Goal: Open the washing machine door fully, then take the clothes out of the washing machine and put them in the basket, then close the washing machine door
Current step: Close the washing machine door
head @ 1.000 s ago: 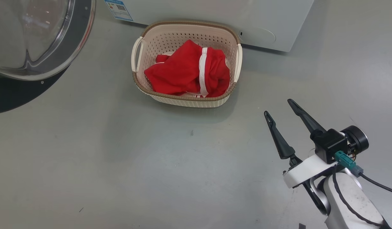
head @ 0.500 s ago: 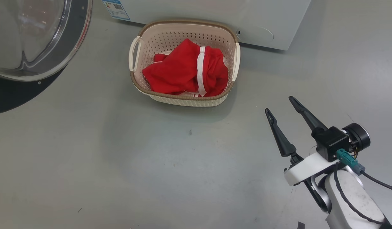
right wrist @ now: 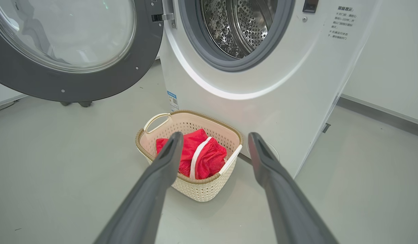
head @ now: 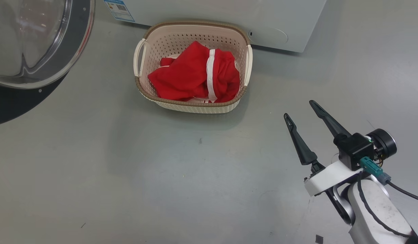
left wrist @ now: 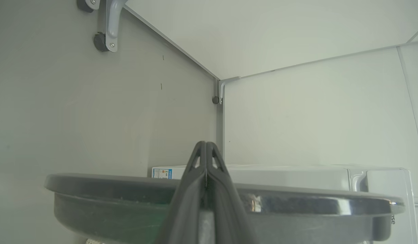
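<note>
**Red clothes in the basket, machine door swung open**

Red fabric with a white stripe, the clothes (head: 195,76), lies heaped inside the basket (head: 192,105). The basket sits on the grey floor (head: 127,169), ahead of the right tool (head: 299,109) and off to its left side. In the right wrist view the basket shows between that tool's two fingers, beyond their tips and well apart from them. The right tool is spread wide and holds nothing; it hangs above bare floor.

Past the basket, farther from the right tool, stands the washing machine (right wrist: 263,101), its white front just behind the basket's far rim. Its grey rubber ring (right wrist: 197,34) and perforated steel drum (right wrist: 243,23) are uncovered. The washing machine door (right wrist: 76,91) is swung out to the left of the opening, up and left of the right tool's fingertips, with its clear glass centre ringed by the dark rim. A small blue label (head: 119,7) sits low on the machine's front, near the basket's left handle.

The left tool (left wrist: 206,145) is squeezed narrow, finger against finger, with nothing between. The door's dark rim runs across behind its fingers, a little below the tips; whether tool and rim touch I cannot tell. Beyond the tips lies the machine's white body with the label.
</note>
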Controlling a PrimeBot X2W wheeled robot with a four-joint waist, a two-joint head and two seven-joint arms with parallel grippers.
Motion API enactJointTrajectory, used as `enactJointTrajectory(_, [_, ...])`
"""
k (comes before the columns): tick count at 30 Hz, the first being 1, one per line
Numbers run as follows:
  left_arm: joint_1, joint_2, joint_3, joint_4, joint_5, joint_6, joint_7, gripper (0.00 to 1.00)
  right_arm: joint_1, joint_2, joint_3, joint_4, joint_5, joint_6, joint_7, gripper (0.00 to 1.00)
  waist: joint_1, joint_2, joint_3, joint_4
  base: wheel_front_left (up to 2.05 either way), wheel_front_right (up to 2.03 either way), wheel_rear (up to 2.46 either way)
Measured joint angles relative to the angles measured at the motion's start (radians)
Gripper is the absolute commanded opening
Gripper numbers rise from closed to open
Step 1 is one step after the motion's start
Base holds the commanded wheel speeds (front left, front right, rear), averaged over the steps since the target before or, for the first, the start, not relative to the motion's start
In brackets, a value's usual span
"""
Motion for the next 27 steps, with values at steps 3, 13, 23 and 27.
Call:
enactJointTrajectory(3, [0.000, 0.009, -0.011, 0.011, 0.000, -0.001, 0.029, 0.00, 0.000, 0.000, 0.001, 0.001, 0.000, 0.000, 0.000, 1.00, 0.0000, 0.0000, -0.003, -0.001, 0.00, 0.00, 0.00])
enactJointTrajectory(13, [0.009, 0.001, -0.058, 0.050, -0.012, -0.069, 0.145, 0.00, 0.000, 0.012, 0.001, 0.019, 0.014, 0.000, -0.001, 1.00, 0.0000, 0.0000, -0.035, -0.001, 0.00, 0.00, 0.00])
enactJointTrajectory(23, [0.051, -0.039, -0.103, 0.062, -0.025, -0.154, 0.259, 0.00, 0.000, 0.023, 0.000, 0.037, 0.028, 0.000, -0.009, 1.00, 0.0000, 0.0000, -0.074, 0.005, 0.00, 0.00, 0.00])
enactJointTrajectory(27, [0.064, -0.057, -0.105, 0.064, -0.046, -0.195, 0.316, 0.00, 0.000, 0.033, 0.002, 0.042, 0.030, 0.000, -0.009, 1.00, 0.0000, 0.0000, -0.092, 0.007, 0.00, 0.00, 0.00])
